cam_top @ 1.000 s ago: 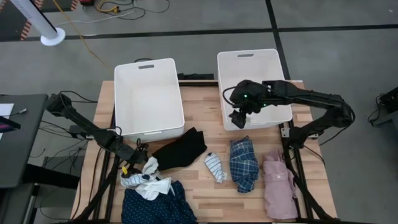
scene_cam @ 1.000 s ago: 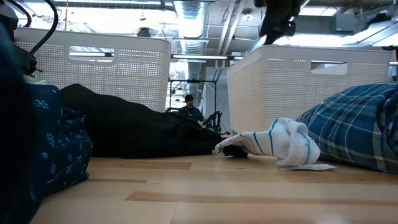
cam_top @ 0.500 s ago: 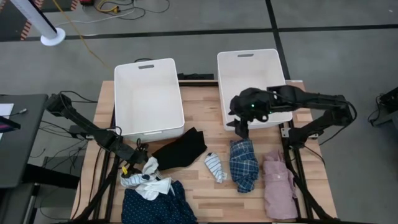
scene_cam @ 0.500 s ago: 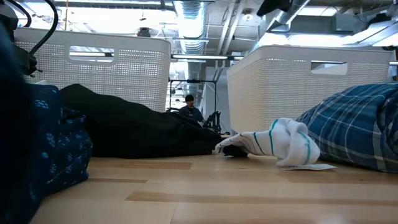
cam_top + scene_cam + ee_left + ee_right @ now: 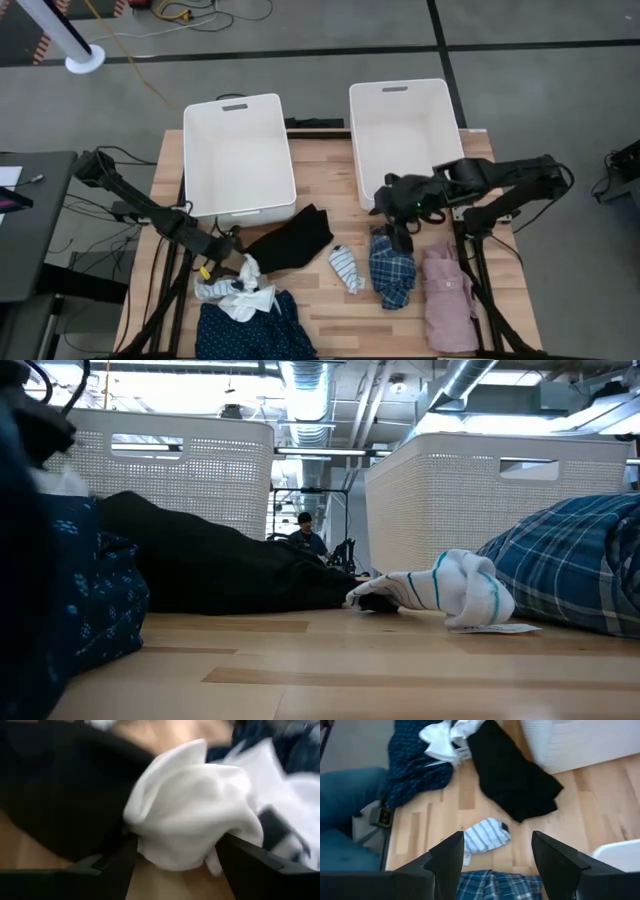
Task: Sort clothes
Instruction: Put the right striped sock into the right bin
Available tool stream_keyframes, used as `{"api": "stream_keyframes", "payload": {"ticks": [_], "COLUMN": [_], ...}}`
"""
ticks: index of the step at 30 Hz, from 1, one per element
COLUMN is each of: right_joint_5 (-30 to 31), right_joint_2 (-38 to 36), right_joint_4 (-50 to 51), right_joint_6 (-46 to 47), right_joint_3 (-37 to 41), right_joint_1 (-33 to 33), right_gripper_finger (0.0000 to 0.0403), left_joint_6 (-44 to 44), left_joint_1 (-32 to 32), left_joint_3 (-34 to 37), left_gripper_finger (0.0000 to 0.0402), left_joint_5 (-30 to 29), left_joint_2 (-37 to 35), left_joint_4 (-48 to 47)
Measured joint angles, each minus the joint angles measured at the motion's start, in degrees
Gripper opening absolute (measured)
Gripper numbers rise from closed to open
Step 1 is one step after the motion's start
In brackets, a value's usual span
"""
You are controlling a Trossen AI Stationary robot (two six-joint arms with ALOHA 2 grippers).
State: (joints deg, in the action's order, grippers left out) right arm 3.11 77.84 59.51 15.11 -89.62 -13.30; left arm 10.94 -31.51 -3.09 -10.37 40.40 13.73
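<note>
Bins: two white plastic bins and, side by side at the tabletop's far edge; nothing shows inside either.

Garments: seven, all on the tabletop.
- One black garment, just in front of the left bin.
- One white garment, bunched, lying on the navy piece.
- One blue-white striped garment, beside the white one.
- One navy patterned garment, at the near left edge.
- One blue-white striped garment, centre, bare wood all round it.
- One blue plaid garment, right of centre.
- One pale pink garment, near the right edge.

End effectors: two.
- Left end effector: fingers spread wide, either side of the white garment, not clamped on it.
- Right end effector: open, empty, above the plaid garment's far end, before the right bin.
</note>
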Motion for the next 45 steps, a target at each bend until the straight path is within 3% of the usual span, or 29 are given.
{"api": "stream_keyframes", "payload": {"ticks": [8,11,19,30,39,45], "right_joint_5": [1.7,3.2,4.4,5.0,5.0,5.0], "right_joint_2": [0.0,0.0,0.2,0.2,0.2,0.2], "right_joint_4": [-1.0,-1.6,-1.7,-4.1,-4.9,-6.2], "right_joint_6": [0.0,0.0,0.9,0.4,0.0,-0.8], "right_joint_3": [0.0,0.0,0.0,0.0,0.0,0.0], "right_joint_1": [-4.7,-6.0,-8.2,-8.8,-8.9,-8.9], "right_gripper_finger": [0.0249,0.0249,0.0249,0.0249,0.0249,0.0249], "left_joint_6": [0.1,1.5,7.5,7.8,6.5,1.0], "left_joint_1": [0.0,0.0,0.0,0.0,-1.0,-3.3], "left_joint_3": [0.0,0.0,0.0,0.0,-3.8,-9.7], "left_gripper_finger": [0.0263,0.0263,0.0263,0.0263,0.0263,0.0263], "left_joint_5": [-2.2,-5.3,-5.3,-5.2,-1.6,2.8], "left_joint_2": [0.0,0.0,0.0,0.0,0.0,0.0], "left_joint_4": [13.9,13.4,10.9,23.4,23.2,23.0]}}
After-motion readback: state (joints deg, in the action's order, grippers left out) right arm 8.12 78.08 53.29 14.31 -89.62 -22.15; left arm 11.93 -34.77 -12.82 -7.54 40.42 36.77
